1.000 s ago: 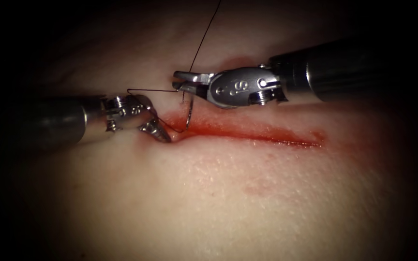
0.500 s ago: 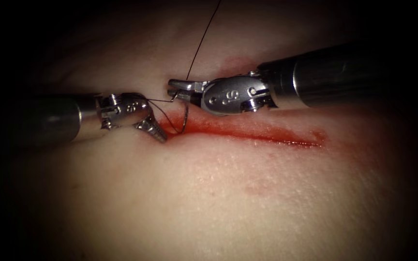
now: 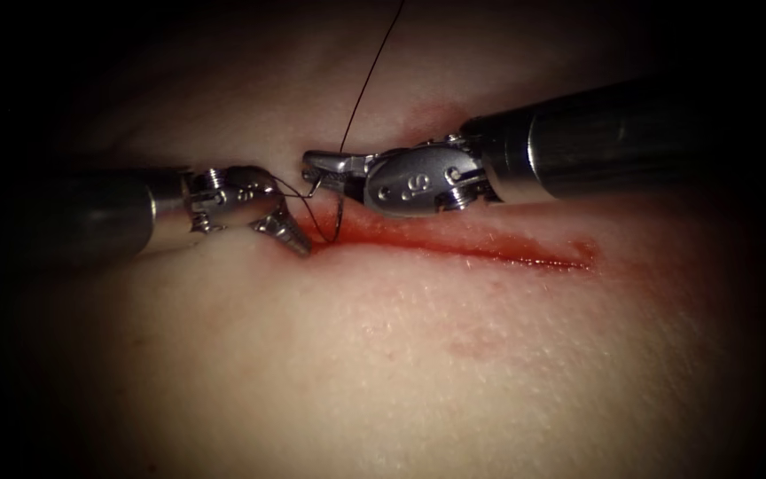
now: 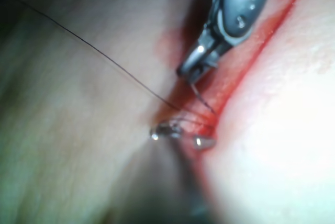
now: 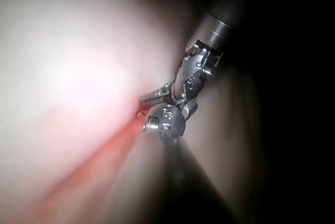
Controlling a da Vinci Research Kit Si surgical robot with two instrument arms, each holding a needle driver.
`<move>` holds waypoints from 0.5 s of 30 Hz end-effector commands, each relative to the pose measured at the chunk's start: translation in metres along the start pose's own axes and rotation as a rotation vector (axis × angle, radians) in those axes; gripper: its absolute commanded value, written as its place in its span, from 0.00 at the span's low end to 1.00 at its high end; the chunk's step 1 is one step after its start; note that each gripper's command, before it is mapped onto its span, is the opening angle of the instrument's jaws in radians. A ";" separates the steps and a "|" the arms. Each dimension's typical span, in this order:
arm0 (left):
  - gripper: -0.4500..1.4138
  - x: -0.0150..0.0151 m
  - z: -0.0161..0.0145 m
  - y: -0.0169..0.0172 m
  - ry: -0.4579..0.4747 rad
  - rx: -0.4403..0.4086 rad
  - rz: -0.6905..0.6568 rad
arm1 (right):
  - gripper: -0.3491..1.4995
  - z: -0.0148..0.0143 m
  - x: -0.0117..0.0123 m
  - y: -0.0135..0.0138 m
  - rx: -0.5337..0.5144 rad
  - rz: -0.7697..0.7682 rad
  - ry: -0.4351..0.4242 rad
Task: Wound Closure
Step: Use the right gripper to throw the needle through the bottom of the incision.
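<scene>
1. We see the right tool (image 3: 325, 168) clenched on the needle (image 3: 337, 217) near its upper, thread end; thread (image 3: 370, 75) runs up from there.
2. Left tool (image 3: 284, 232): jaws parted, holding nothing, one tip touching the tissue (image 3: 454, 372) at the cut's (image 3: 489, 250) left end.
3. Needle: thin, dark, curved; it arcs down from the jaws and its lower end meets the cut's left end; depth in tissue cannot be told.
4. Red fluid (image 3: 418, 238) lines the cut.

The tissue (image 3: 454, 372) carries everything here: pale skin with a long cut (image 3: 489, 248) running across it. Red fluid (image 3: 418, 232) lies along the cut, with a faint reddish patch (image 3: 476, 344) on the skin nearby.
</scene>
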 end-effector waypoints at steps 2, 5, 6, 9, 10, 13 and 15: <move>0.05 0.0000 0.0006 -0.0008 0.007 0.000 0.001 | 0.00 0.0007 -0.0001 -0.0008 0.001 -0.010 0.007; 0.05 0.0000 0.0006 -0.0009 0.010 0.001 0.000 | 0.00 0.0008 -0.0002 -0.0016 -0.004 -0.038 0.015; 0.05 0.0000 0.0006 -0.0009 0.010 0.001 0.000 | 0.00 0.0009 -0.0003 -0.0019 -0.003 -0.048 0.015; 0.05 -0.0001 0.0005 -0.0007 0.009 -0.001 0.001 | 0.00 0.0011 -0.0008 -0.0024 0.000 -0.060 0.013; 0.05 -0.0001 0.0005 -0.0007 0.009 -0.001 0.001 | 0.00 0.0011 -0.0008 -0.0024 0.000 -0.060 0.013; 0.05 -0.0002 0.0005 -0.0006 0.008 -0.002 -0.003 | 0.00 0.0011 -0.0011 -0.0025 -0.001 -0.073 0.011; 0.05 -0.0003 0.0005 -0.0006 0.007 -0.002 -0.002 | 0.00 0.0012 -0.0011 -0.0026 0.001 -0.080 0.010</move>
